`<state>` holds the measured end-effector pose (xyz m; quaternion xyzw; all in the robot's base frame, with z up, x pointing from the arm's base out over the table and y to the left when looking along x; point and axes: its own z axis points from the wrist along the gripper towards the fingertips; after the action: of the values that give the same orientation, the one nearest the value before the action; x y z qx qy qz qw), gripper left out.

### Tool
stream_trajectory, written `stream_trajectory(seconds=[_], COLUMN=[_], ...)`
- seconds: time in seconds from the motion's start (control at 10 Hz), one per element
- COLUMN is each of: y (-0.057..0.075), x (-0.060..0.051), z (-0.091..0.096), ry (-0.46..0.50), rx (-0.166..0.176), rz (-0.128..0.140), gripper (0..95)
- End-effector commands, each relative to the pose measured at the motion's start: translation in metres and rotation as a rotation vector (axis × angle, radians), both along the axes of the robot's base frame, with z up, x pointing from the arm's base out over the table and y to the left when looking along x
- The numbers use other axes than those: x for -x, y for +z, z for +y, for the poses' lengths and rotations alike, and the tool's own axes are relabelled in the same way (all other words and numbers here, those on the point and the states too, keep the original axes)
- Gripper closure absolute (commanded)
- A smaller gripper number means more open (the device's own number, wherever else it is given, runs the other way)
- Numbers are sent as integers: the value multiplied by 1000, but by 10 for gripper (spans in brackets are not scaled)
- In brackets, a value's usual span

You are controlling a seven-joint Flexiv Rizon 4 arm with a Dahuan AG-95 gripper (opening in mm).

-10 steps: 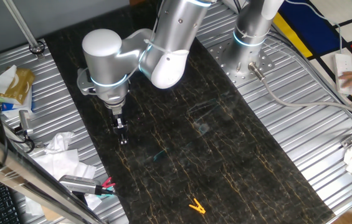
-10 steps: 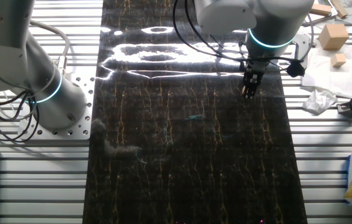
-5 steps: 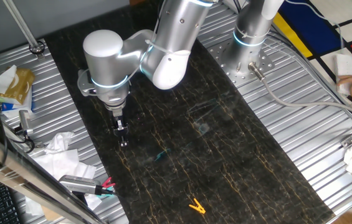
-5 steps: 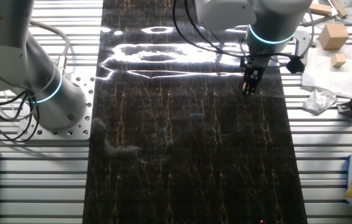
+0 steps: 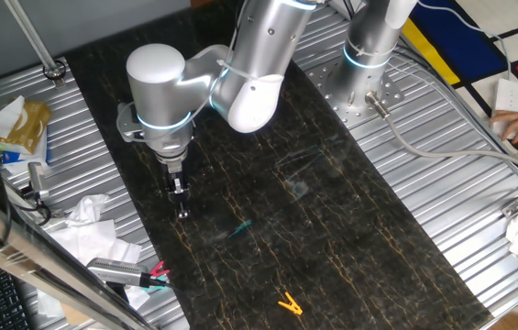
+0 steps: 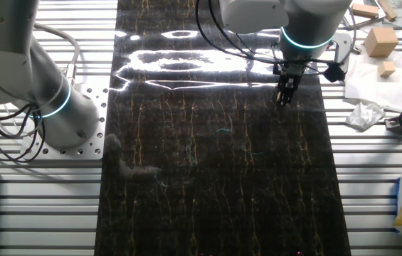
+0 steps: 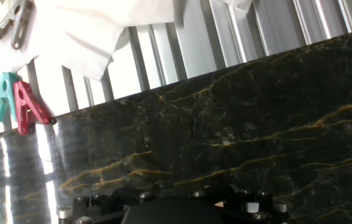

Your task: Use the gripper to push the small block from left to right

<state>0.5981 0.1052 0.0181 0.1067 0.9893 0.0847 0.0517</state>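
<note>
The narrow black two-finger gripper [image 5: 180, 196] points straight down at the black gold-veined marble-look mat [image 5: 332, 211], with its tip at or just above the surface near the mat's edge. From both fixed cameras the fingers look like one thin dark prong, and the hand view shows only black bolted hardware along its bottom edge, so I cannot tell whether the fingers are parted or pressed together.

The small light-brown wooden block does not show clearly anywhere by the tip. It may sit under or behind the gripper [image 6: 284, 94], but that cannot be confirmed.

There are two silver-grey arms: the working arm [image 5: 240, 82] and a second arm on a round bolted base [image 5: 361, 87].

One yellow-orange clip [image 5: 288, 303] lies on the mat, well apart from the gripper.

Off the mat, the hand view shows one teal clothespin [image 7: 2, 99] touching one red clothespin [image 7: 29, 106], and grey pegs [image 7: 10, 22] cut off at the top.

Two pale wooden cubes, a larger cube [image 6: 380, 40] and a tiny cube [image 6: 387, 68], rest on white paper [image 6: 371, 85] beside the mat.

Crumpled white tissue [image 5: 89, 229] lies on the ribbed metal table [image 5: 442, 183].
</note>
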Motion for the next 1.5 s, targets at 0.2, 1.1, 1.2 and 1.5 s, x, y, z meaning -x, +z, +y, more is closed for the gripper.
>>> stream_trajectory(seconds=[0.2,1.1,1.2,1.5], y=[0,-1,-2,-2], x=[0,2,3,3], z=[0,5,6,7], ry=[5,-9,-11,-14], rx=[3,-13,-13,-12], rz=[-3,-18,-18,-19], gripper=[0,0,0,0])
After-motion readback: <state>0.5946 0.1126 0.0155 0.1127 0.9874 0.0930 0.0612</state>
